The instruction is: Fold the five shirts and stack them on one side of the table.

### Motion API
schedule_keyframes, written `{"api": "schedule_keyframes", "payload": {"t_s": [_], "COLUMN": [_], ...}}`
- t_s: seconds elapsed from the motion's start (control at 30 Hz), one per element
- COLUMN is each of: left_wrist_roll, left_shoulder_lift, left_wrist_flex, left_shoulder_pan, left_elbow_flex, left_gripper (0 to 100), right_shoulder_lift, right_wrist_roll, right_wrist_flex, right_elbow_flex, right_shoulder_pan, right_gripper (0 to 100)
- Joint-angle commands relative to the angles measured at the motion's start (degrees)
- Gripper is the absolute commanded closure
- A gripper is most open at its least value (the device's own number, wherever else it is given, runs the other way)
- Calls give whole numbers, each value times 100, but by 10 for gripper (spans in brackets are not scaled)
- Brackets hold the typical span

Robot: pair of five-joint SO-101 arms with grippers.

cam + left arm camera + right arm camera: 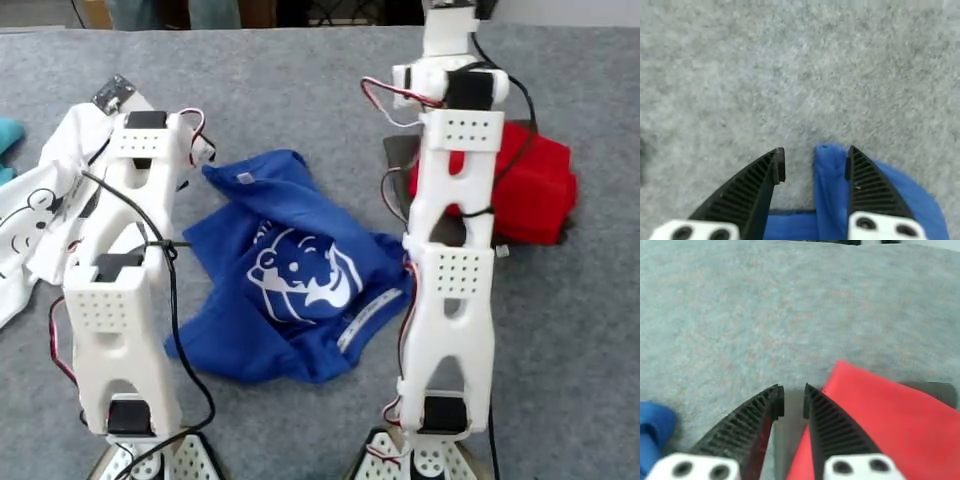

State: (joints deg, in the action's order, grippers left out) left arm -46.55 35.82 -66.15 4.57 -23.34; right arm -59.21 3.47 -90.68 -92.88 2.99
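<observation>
A robotics lab bench, it seems: a grey felt-covered table (300,85) carries two white printed-plastic arms (118,310) mounted side by side, their servo wires (172,300) running loose and exposed

Bright, even, diffuse light from above, soft faint shadows on the grey table (560,340)

You have a blue shirt (290,270) with a white bear print lying crumpled mid-desk (300,90). The red shirt (535,190) sits folded at the right, on a dark grey cloth (400,152). The white shirt (35,225) lies rumpled left, beside a teal shirt (8,140).
</observation>
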Motion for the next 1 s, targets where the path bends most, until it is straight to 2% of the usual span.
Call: {"api": "schedule_keyframes", "payload": {"t_s": [0.0,0.33,0.63,0.97], "left_wrist_roll": [-123,-211,-396,-396], "left_shoulder_lift": [167,1169,1890,2110], "left_wrist_flex": [-273,-1134,-1714,-2286], "left_shoulder_pan": [-66,-462,-295,-268], "left_elbow_flex": [-752,-2457,-3495,-4242], "left_gripper": [787,791,791,791], "right_shoulder_lift": [66,66,57,75], "right_wrist_roll": [0,0,0,-18], "right_wrist_flex": [211,246,246,246], "right_elbow_flex": [-286,-286,-286,-286], "right_shoulder_pan": [220,316,316,308], "right_gripper": [922,923,923,923]}}
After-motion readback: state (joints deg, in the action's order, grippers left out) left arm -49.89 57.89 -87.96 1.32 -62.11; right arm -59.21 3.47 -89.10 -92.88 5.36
